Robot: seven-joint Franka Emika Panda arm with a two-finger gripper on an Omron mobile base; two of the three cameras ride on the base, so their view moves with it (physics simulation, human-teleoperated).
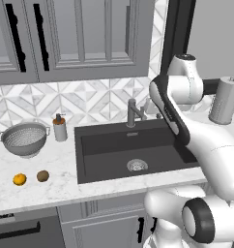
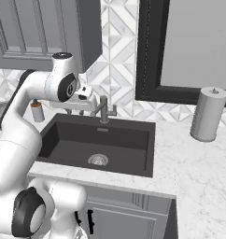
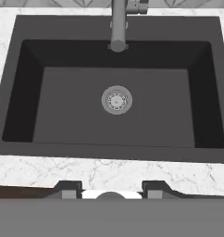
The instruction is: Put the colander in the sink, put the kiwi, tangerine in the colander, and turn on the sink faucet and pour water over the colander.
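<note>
worktop front edge [image 1: 36, 193]: white marble; the tangerine [image 1: 20, 179] and the kiwi [image 1: 42, 176] lie here side by side, near each other but apart, the tangerine to the left, both well left of the sink.
end effector [image 3: 111, 190]: seen from the hand view, its two dark fingertips [image 3: 67, 189] rise at the bottom edge with a gap between them and nothing in that gap; from these pictures i cannot tell whether it counts as spread or pressed together. it hangs above the basin and looks straight down into it.
sink [image 1: 97, 160]: dark grey rectangular basin set into the marble, a round silver drain [image 1: 137, 165] in the middle of its floor; no fruit or bowl lies inside.
arm [image 2: 21, 121]: white with dark joints, rises from beside the basin's near edge and bends over it, the hand up by the faucet's height in the right base view.
colander [image 1: 25, 139]: silver perforated bowl, upright on the worktop left of the sink, behind the two fruits, apart from them.
soap dispenser [image 1: 59, 128]: small pump bottle standing between the colander and the sink's back left corner.
sink faucet [image 1: 133, 113]: slim dark grey post at the middle of the sink's back rim, spout angled over the basin.
paper towel roll [image 2: 208, 114]: upright on the worktop, well right of the sink.
backsplash [image 1: 90, 97]: patterned tiles behind the faucet, grey cabinets [image 1: 80, 34] above.
</note>
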